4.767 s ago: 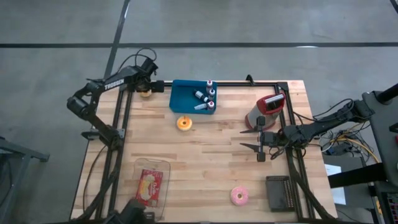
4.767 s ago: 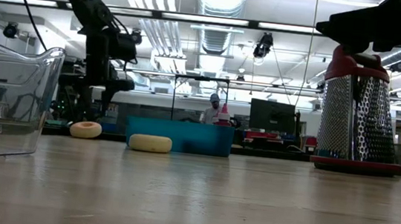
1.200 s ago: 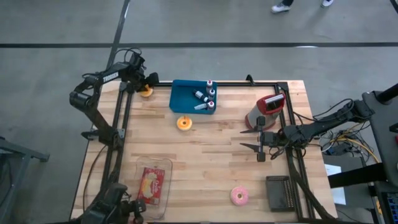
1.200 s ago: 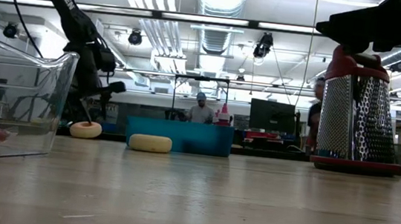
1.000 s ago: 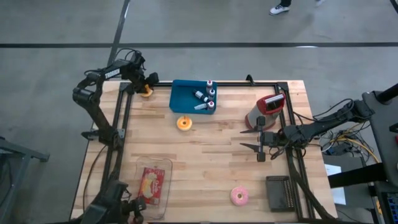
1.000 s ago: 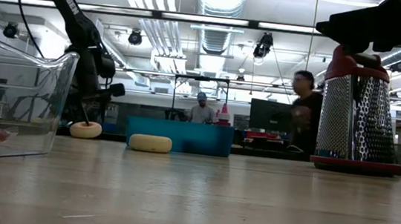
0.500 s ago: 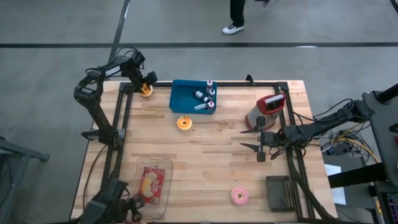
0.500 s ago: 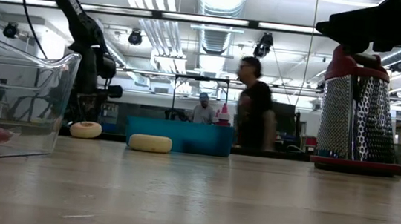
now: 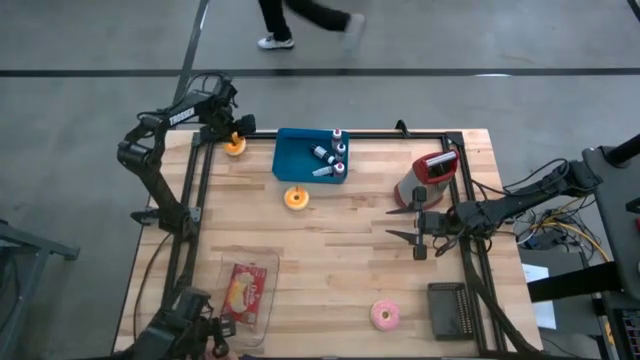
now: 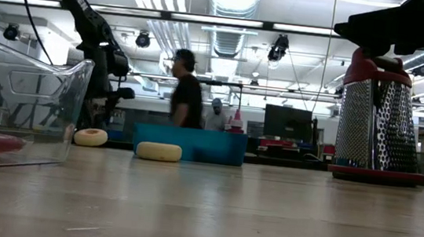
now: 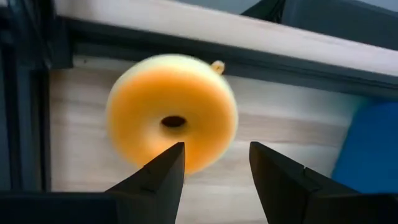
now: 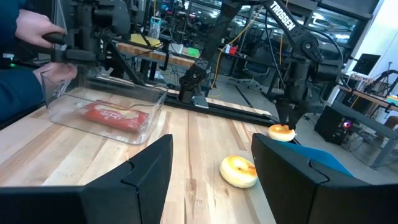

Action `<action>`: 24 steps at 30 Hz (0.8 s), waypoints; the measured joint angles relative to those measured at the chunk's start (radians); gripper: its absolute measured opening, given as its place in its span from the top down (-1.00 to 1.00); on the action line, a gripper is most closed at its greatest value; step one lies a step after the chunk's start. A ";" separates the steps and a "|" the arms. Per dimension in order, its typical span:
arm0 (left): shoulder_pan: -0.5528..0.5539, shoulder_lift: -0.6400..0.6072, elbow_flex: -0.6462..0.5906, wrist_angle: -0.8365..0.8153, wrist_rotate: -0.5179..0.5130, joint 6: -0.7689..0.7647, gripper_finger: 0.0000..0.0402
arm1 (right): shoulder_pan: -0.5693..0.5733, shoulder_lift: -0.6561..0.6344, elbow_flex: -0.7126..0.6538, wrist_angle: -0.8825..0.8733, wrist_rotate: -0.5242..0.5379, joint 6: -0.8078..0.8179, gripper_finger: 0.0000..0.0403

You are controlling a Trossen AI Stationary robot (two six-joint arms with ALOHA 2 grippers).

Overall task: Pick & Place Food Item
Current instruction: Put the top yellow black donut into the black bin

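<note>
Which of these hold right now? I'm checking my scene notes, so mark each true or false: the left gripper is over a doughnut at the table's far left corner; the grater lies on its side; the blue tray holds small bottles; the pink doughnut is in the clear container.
1. The left gripper is over the orange doughnut at the table's far left corner: true.
2. The grater lies on its side: false, the low view shows it upright.
3. The blue tray holds small bottles: true.
4. The pink doughnut is in the clear container: false, it lies on the bare wood; the container holds a red packet.
</note>
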 joint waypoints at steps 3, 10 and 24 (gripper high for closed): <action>-0.011 0.000 0.000 0.053 -0.005 0.015 0.08 | 0.000 0.000 0.000 0.000 0.000 0.000 -0.08; -0.042 0.000 -0.001 0.108 0.034 0.030 0.08 | 0.000 0.000 0.000 0.000 0.000 0.000 -0.08; -0.056 -0.002 -0.002 0.122 -0.062 0.043 0.08 | 0.000 0.000 0.000 0.000 0.000 0.000 -0.08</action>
